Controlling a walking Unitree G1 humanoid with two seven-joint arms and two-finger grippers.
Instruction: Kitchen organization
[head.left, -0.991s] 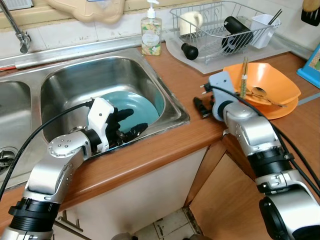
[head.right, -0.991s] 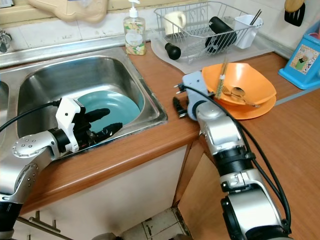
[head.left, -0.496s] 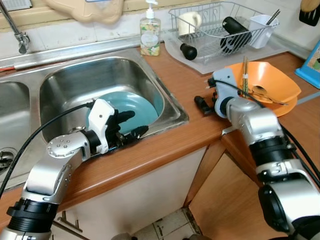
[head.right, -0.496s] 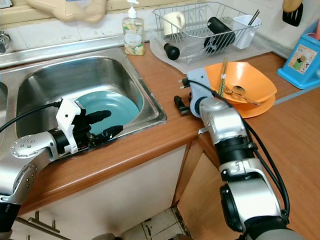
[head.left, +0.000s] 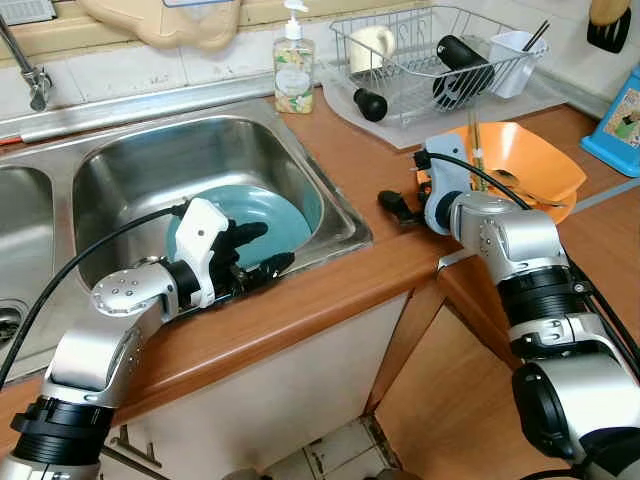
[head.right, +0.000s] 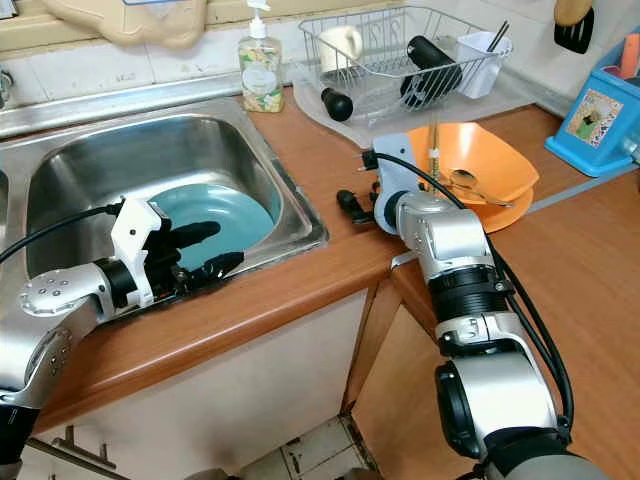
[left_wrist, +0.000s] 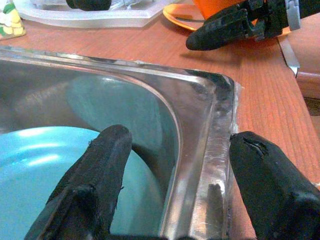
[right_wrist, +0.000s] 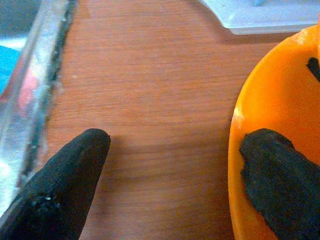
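Left gripper (head.left: 258, 250) spread, straddling the sink (head.left: 340, 215) front rim; teal plate (head.left: 285, 205) inside the basin at its 12 o'clock. Right gripper (right_wrist: 170, 185) spread over the counter (head.left: 350, 150), orange bowl (head.left: 530, 160) at its 3 o'clock.

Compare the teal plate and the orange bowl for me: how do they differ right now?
The teal plate leans inside the sink, empty; the orange bowl stands on the wooden counter, holding a spoon and chopsticks. The plate is shallow, the bowl deep. Shared: each has an open gripper beside it, left gripper and right gripper.
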